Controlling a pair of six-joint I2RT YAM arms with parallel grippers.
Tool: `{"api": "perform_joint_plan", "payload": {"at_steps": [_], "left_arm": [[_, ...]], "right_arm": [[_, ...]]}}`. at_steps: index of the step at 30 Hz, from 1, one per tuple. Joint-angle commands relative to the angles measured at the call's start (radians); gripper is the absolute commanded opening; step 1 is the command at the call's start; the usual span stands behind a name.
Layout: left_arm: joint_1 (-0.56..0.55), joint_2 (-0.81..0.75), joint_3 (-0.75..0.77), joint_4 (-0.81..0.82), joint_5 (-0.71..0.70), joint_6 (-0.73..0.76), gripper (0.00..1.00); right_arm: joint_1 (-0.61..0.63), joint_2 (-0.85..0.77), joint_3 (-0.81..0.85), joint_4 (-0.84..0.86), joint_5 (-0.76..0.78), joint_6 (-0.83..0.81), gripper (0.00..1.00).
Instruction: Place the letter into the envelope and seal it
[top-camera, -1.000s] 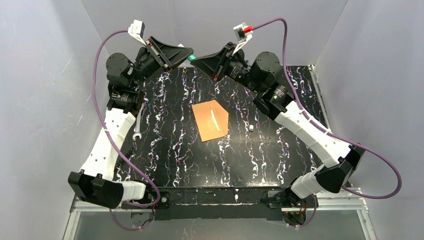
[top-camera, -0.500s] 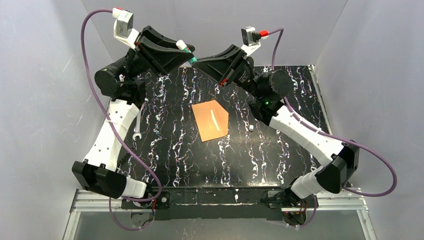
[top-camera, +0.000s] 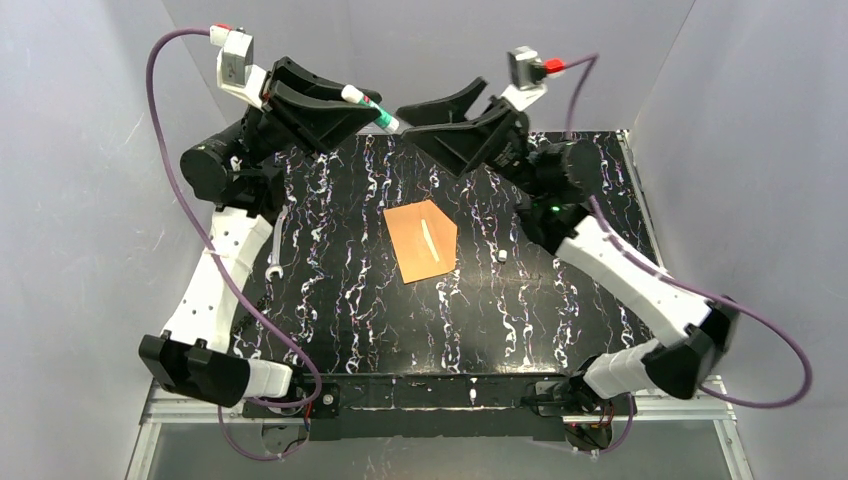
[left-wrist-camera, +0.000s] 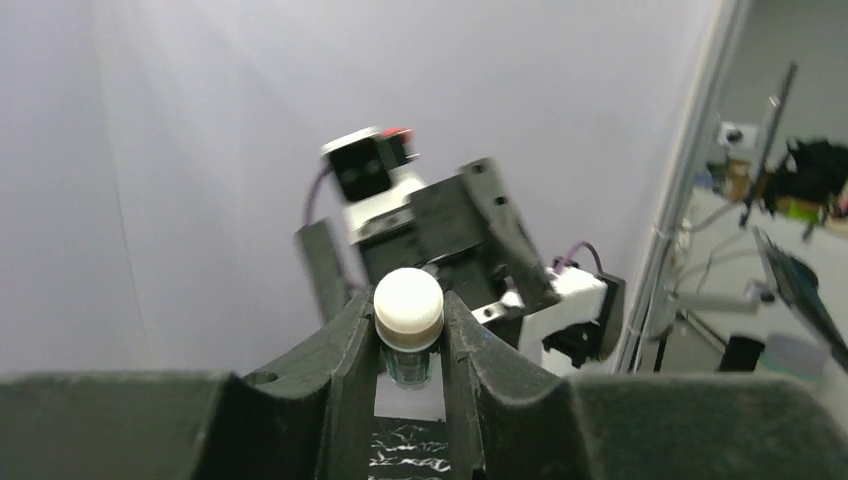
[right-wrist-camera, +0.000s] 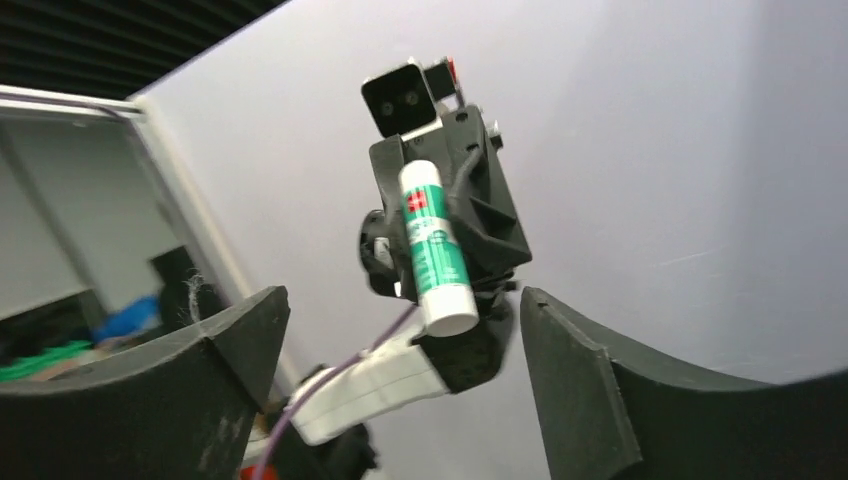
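Orange-brown envelope (top-camera: 420, 245) lies on the table (top-camera: 340, 290), letter unseen.
Left gripper (left-wrist-camera: 408, 330) pinches a glue stick (right-wrist-camera: 435, 250) at its twelve o'clock; right gripper (top-camera: 415, 122) gapes empty. Steer the stick squarely along the flap (top-camera: 448, 238).

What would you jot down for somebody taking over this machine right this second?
Left claw: shut on the glue stick, held high over the far edge of the table.
Right claw: open and empty, facing the stick.
Envelope: flat mid-table, flap looks open with its pale strip showing.
Letter: not in sight; possibly inside already, cannot tell.
Done: glue is in hand.
Left: check the letter is in, glue the flap, fold and press it shut.
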Motion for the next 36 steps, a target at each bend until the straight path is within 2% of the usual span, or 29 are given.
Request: {"api": "perform_joint_plan", "payload": {"at_steps": [1,3,6,9,13,20,25,32,36], "left_arm": [[0.007,-0.117,-0.093,-0.286,-0.284,0.093,0.0],[0.007,-0.137,-0.142,-0.36,-0.389,-0.019,0.0],[0.006,-0.152,-0.185,-0.494,-0.449,-0.186,0.0],[0.006,-0.147,-0.197,-0.62,-0.446,-0.346,0.0],[0.008,-0.13,-0.193,-0.633,-0.411,-0.481,0.0],[0.007,-0.151,-0.216,-0.699,-0.404,-0.517,0.0],[0.007,-0.155,-0.232,-0.711,-0.407,-0.512,0.0],[0.006,-0.138,-0.211,-0.712,-0.398,-0.501,0.0],[0.009,-0.132,-0.196,-0.712,-0.382,-0.502,0.0]], "right_arm": [[-0.005,-0.176,0.043,-0.344,0.156,-0.493,0.97],[-0.004,-0.2,0.04,-0.428,0.204,-0.67,0.98],[-0.004,-0.19,0.051,-0.493,0.239,-0.869,0.97],[0.002,-0.147,0.087,-0.529,0.221,-1.011,0.94],[0.012,-0.085,0.131,-0.507,0.193,-1.14,0.92],[0.022,0.016,0.212,-0.494,0.098,-1.205,0.85],[0.025,0.037,0.213,-0.443,0.112,-1.201,0.81],[0.03,0.069,0.255,-0.486,0.109,-1.204,0.48],[0.032,0.093,0.279,-0.526,0.119,-1.228,0.47]]}}
